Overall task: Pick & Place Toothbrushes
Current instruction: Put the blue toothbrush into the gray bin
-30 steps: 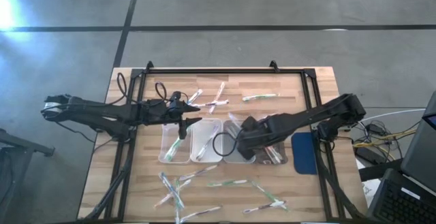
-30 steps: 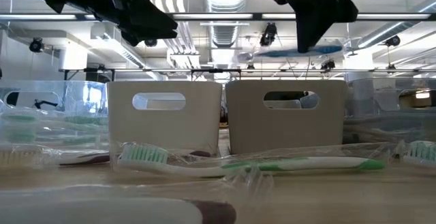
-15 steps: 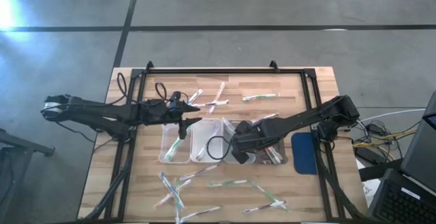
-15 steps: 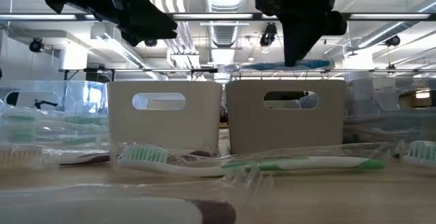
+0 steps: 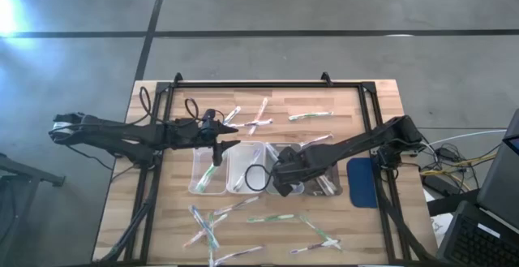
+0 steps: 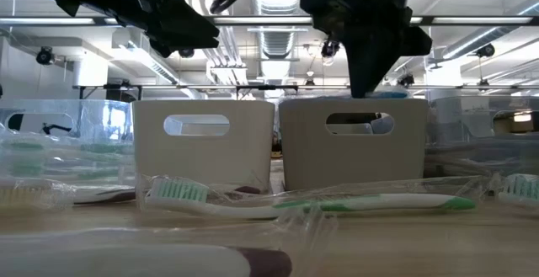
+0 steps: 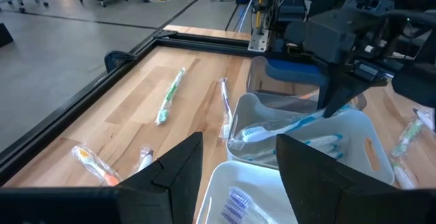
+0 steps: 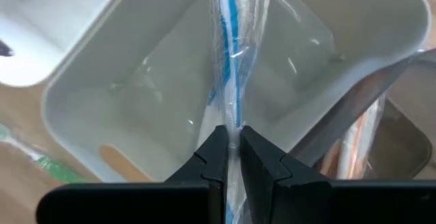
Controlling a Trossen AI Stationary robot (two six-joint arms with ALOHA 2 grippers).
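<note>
My right gripper (image 8: pixel 231 139) is shut on a blue toothbrush in clear wrapping (image 8: pixel 231 47) over a white bin (image 8: pixel 102 108) in the middle of the tray row. It also shows in the high view (image 5: pixel 280 184) and low view (image 6: pixel 366 79). In the left wrist view the brush (image 7: pixel 286 125) slants down into the bin. My left gripper (image 7: pixel 238 176) is open and empty above the left trays (image 5: pixel 209 174), and shows in the high view (image 5: pixel 220 144). Loose wrapped toothbrushes lie flat on the table at the far side (image 5: pixel 259 118) and near side (image 5: pixel 272 217). My right gripper pinches the wrapped blue toothbrush's handle (image 8: pixel 234 118) between its two fingers. The fingers come from above, slanting down. The brush reaches out ahead of the fingers, tilted, with its head end (image 7: pixel 248 134) low inside the white bin; whether it touches the bin I cannot tell.
Several trays and bins stand in a row at mid-table (image 5: pixel 324 179), some holding toothbrushes. A green toothbrush (image 6: pixel 337 203) lies close to the low camera. A blue pad (image 5: pixel 361 183) lies at the right. A black frame rail (image 5: pixel 251 85) runs along the far edge.
My right gripper has gone down and toward the table's left and near edges with the blue toothbrush. The brush has dropped from well above the white bin to the level of the bin's rim.
</note>
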